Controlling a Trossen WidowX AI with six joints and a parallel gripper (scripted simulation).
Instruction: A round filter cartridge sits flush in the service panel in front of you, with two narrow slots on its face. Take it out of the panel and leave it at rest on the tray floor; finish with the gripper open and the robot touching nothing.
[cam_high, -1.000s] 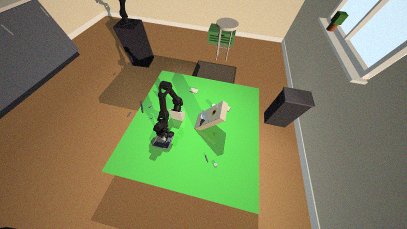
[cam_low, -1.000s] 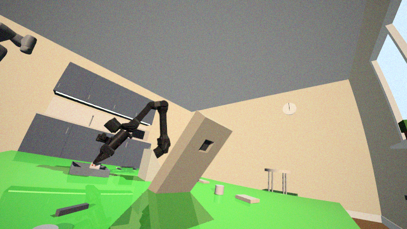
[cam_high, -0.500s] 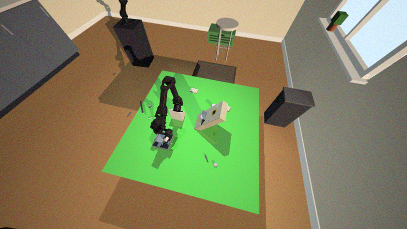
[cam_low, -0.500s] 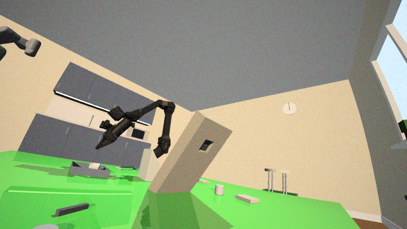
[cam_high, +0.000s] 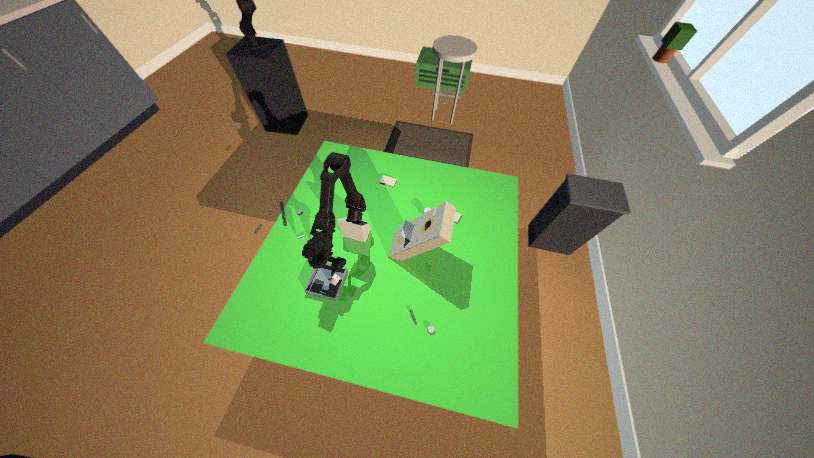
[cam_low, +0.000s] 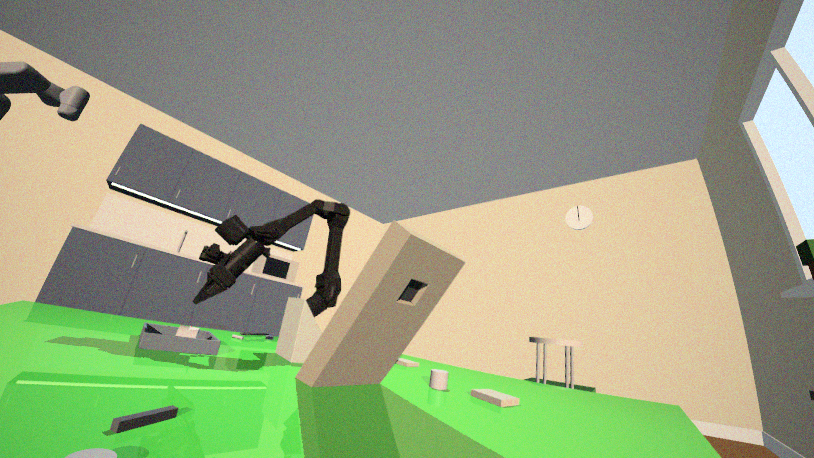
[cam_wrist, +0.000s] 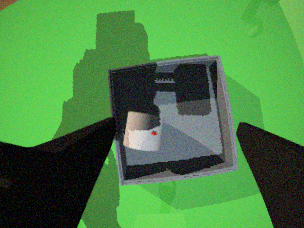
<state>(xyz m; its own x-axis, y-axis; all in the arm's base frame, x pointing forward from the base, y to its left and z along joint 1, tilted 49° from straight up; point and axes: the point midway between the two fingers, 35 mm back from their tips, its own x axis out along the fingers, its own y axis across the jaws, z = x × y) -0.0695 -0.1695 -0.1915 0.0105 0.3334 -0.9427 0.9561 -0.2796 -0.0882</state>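
Observation:
The pale cartridge (cam_high: 335, 279) (cam_low: 187, 330) (cam_wrist: 142, 131) lies inside the grey tray (cam_high: 322, 295) (cam_low: 179, 344) (cam_wrist: 229, 120), near its left wall in the wrist view, with a small red mark showing. It appears to lie on its side; its underside is hidden. My gripper (cam_low: 196, 300) (cam_wrist: 178, 126) is open and empty above the tray, with a gap below the fingertips in the exterior view. The tilted service panel (cam_high: 438, 234) (cam_low: 364, 330) stands apart from the tray, with a dark round opening ringed in yellow on its face.
A pale block (cam_high: 355, 230) (cam_low: 293, 330) stands under the arm's base, between tray and panel. A dark bar (cam_high: 412, 315) (cam_low: 145, 419) and a small white disc (cam_high: 430, 329) lie on the green surface. A pale slab (cam_low: 495, 397) and a short cylinder (cam_low: 438, 379) lie beyond the panel.

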